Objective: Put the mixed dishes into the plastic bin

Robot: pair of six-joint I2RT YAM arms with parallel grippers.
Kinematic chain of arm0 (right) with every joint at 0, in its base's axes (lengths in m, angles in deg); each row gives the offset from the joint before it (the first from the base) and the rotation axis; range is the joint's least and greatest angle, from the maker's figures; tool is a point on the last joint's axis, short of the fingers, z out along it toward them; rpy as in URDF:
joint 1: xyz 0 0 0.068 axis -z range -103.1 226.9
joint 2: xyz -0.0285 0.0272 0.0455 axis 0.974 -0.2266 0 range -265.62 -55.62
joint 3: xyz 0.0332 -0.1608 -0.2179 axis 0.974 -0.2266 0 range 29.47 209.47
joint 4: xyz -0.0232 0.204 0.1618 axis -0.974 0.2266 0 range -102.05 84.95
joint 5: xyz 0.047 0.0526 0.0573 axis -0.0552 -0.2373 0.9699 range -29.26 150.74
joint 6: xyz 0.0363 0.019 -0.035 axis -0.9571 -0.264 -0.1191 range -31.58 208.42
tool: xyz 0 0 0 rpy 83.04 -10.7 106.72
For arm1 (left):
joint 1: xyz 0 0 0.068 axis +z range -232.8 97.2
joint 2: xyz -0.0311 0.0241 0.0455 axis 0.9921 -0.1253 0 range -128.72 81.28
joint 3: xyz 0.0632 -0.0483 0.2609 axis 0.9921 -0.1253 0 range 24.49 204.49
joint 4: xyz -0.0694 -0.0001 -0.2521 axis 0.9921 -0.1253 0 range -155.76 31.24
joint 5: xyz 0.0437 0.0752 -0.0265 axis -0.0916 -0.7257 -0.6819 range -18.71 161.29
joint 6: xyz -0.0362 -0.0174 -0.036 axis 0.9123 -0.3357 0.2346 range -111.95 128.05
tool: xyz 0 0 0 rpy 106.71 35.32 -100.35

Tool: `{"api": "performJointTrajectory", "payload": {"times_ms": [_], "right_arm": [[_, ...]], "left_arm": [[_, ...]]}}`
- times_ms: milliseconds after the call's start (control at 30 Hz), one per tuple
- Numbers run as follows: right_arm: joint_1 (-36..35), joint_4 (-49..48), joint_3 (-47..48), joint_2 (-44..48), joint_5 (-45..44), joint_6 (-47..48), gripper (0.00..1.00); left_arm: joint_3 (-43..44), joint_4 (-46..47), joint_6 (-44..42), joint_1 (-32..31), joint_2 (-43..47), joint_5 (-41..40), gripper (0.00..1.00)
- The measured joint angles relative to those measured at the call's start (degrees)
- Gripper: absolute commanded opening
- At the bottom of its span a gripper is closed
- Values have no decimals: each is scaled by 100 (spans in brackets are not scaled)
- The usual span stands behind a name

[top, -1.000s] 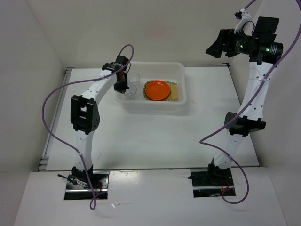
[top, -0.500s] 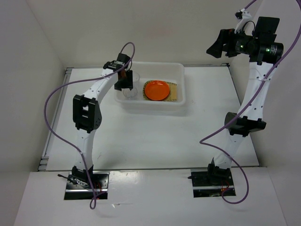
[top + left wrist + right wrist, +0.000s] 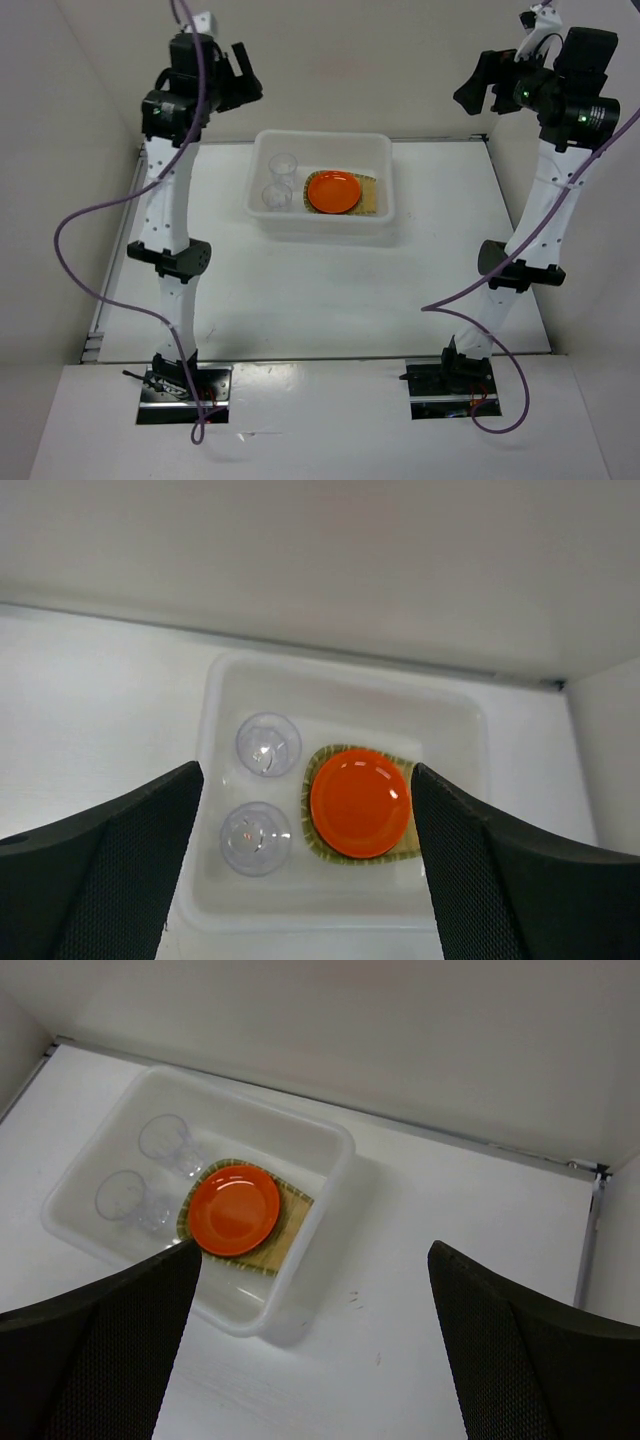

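Note:
The plastic bin (image 3: 386, 178) stands at the back of the table. Inside it lie the mixed dishes: an orange plate (image 3: 335, 191) on a tan bamboo tray (image 3: 371, 196), and two clear cups (image 3: 283, 165) (image 3: 274, 195) upright at the left end. My left gripper (image 3: 240, 85) is raised high above the bin's back left, open and empty. In the left wrist view its fingers frame the bin (image 3: 212, 730), the plate (image 3: 360, 802) and both cups (image 3: 268, 744) (image 3: 256, 838). My right gripper (image 3: 478, 88) hangs high at the back right, open and empty, looking down on the bin (image 3: 338, 1165).
White walls close in the back and both sides of the table. A metal strip (image 3: 440, 140) runs along the back edge. Purple cables loop from both arms. Bare white tabletop (image 3: 440, 1290) lies to the right of the bin.
My left gripper opened and let go of a clear cup inside the bin, then rose high to the back left. The cup stays upright in the bin. The right arm barely shifted.

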Motion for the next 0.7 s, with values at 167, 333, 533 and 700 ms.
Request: {"api": "performJointTrajectory", "payload": {"times_ms": [167, 333, 533, 700], "right_arm": [[0, -4, -621, 127, -341, -122, 99], [0, -7, -1563, 323, -730, -240, 99], [0, -74, -2865, 1217, -1093, -243, 99], [0, -472, -4546, 2656, -1335, -140, 99]], "left_arm": [[-81, -433, 186, 70, 1078, -490, 93], [-2675, -560, 566, -101, 2697, -1237, 96], [-7289, 885, 892, 221, 4933, -933, 100], [-8011, 1285, 986, 765, 5090, -358, 100]]}}
